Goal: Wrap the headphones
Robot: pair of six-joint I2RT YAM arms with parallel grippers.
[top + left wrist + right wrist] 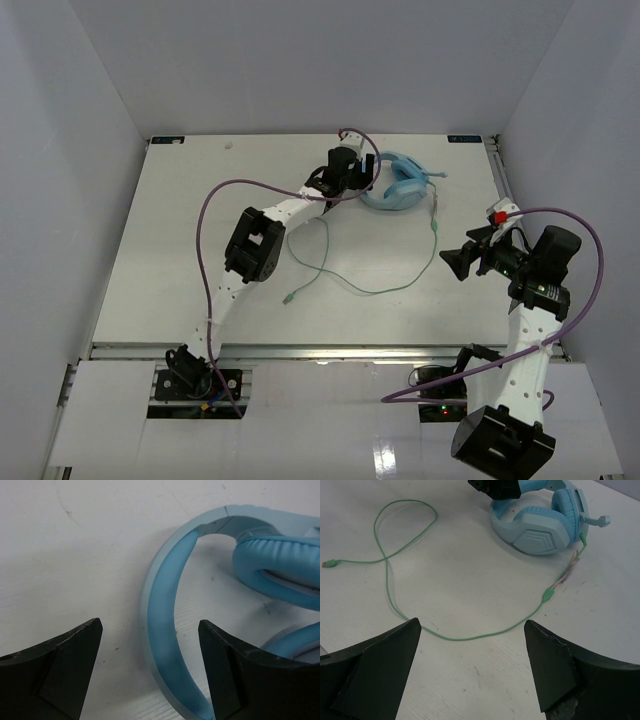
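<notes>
Where your left gripper point(150, 624) hangs over the far side of the table point(180, 230), its jaws stand spread and pinch nothing. The padded headband point(165, 580) of the light blue headphones point(400, 185) curves up between the two fingers. It runs closer to the right-hand finger in the wrist view, and you cannot tell there whether the two touch. Just past that finger you see one oval earcup pad point(280, 555), with the edge of the second below it.

From above, the left wrist covers the left end of the headphones. They lie near the far edge, right of the middle.

Your right gripper point(472, 624) is also spread wide and holds nothing. It hovers well apart from the headphones at the right side of the table, pointing toward them. Between it and the earcups lies the thin pale-green cable point(470, 636). The cable leaves the earcup below the mic boom point(597, 520), passes a small inline joint point(548, 594) and sweeps toward the near side. It then crosses itself in one open loop and ends at the plug point(329, 563), which lies loose on the table. A purple arm cable point(215, 200) arches above the left arm.
</notes>
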